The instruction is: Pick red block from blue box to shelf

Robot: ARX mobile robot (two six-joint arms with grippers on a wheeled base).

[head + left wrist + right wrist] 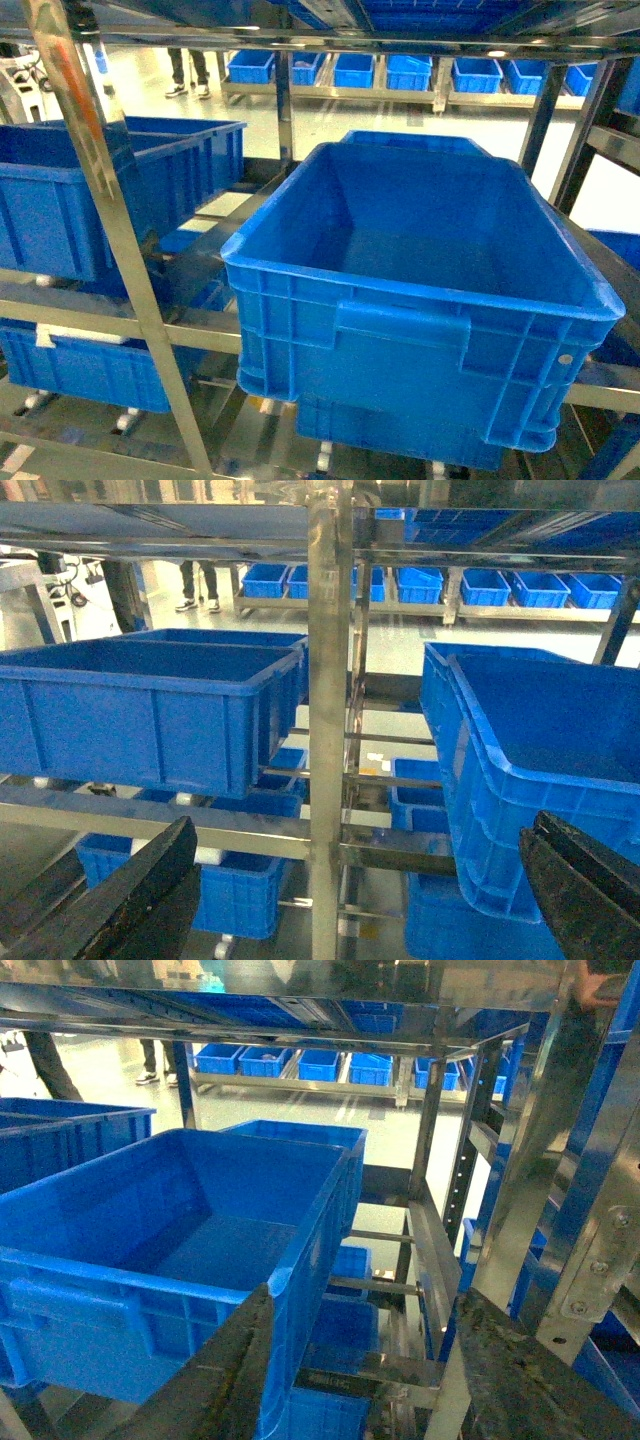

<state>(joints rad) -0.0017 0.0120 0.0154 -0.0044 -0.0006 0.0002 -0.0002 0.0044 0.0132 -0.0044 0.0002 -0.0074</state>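
The shelf [98,180] fills every view: shiny steel uprights and rails in several tiers, with an upright [328,730] straight ahead of my left wrist and a bracketed post [560,1160] to the right of my right wrist. The red block is out of view. My left gripper [360,830] is open, its dark fingers [150,890] spread wide with nothing between them. My right gripper [365,1300] is also open and empty, close to the right end of a dark blue crate. Neither gripper shows in the head view.
A large dark blue ribbed crate [420,300] sits on the shelf ahead, its inside bare. Another dark crate [60,200] stands to the left, more on the lower tier [90,365]. A person's legs [187,70] and a row of crates [410,72] lie beyond.
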